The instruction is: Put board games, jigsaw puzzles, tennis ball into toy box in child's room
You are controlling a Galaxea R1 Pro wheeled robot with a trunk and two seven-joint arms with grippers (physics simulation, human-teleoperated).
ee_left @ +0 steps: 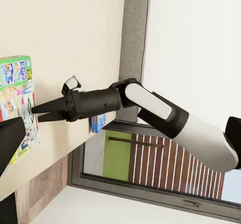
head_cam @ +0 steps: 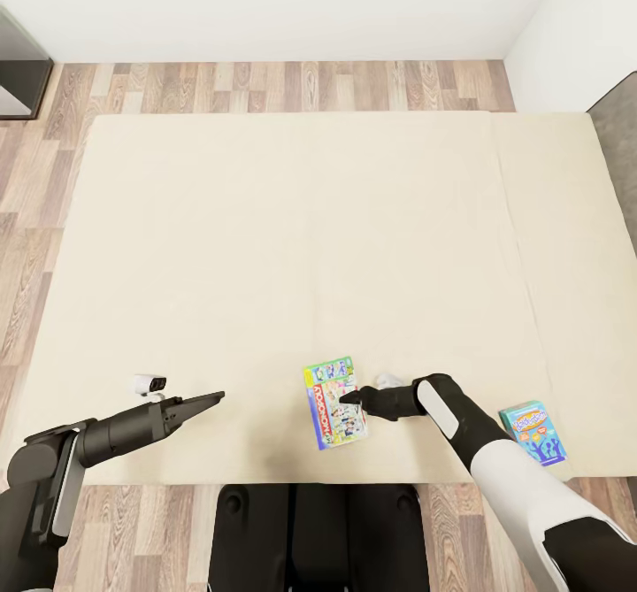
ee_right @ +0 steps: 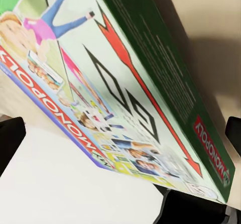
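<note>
Below, two board games (head_cam: 335, 403) dot a beige bed (head_cam: 265, 247).

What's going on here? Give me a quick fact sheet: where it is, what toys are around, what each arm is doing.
Place: beige bed on a wood floor
Toys: green-edged Monopoly box, small blue game box, both near the bed's front edge
Right gripper: at the Monopoly box's edge; grip not clear
Left gripper: over bare mattress, apart from both boxes; open or shut unclear
</note>
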